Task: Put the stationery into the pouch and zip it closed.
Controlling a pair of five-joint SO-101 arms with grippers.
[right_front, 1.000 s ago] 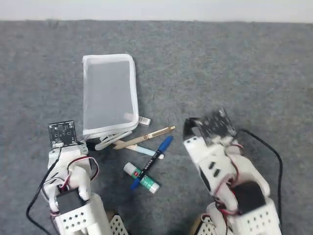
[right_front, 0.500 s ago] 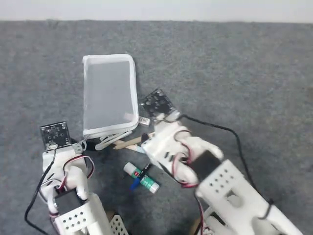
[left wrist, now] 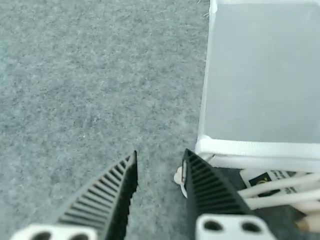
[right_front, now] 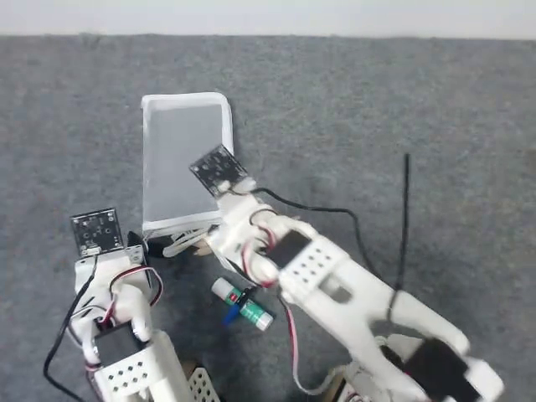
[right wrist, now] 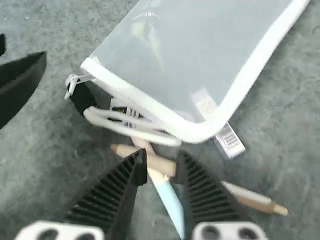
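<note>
A white mesh pouch (right_front: 186, 155) lies flat at the back left, its open end facing the arms. My right gripper (right wrist: 160, 162) is open, low over the stationery at the pouch's mouth, its fingertips either side of a tan pen (right wrist: 240, 195) lying on the carpet. A light blue pen (right wrist: 169, 202) lies crossed beneath it. In the high view a glue stick (right_front: 251, 308) and the end of a blue pen (right_front: 229, 316) lie nearer the arms. My left gripper (left wrist: 160, 167) is open by the pouch's near left corner, next to the zipper pull (left wrist: 178, 177).
Grey carpet (right_front: 402, 109) covers the table, with free room to the right and behind. A barcode tag (right wrist: 230, 138) lies by the pouch's corner. A white cord loop (right wrist: 125, 125) hangs out of the pouch's mouth. A black cable (right_front: 405, 226) trails from the right arm.
The right arm has swung from the right side leftward to the pouch's mouth, now covering the pens. The left arm shifted only slightly.
</note>
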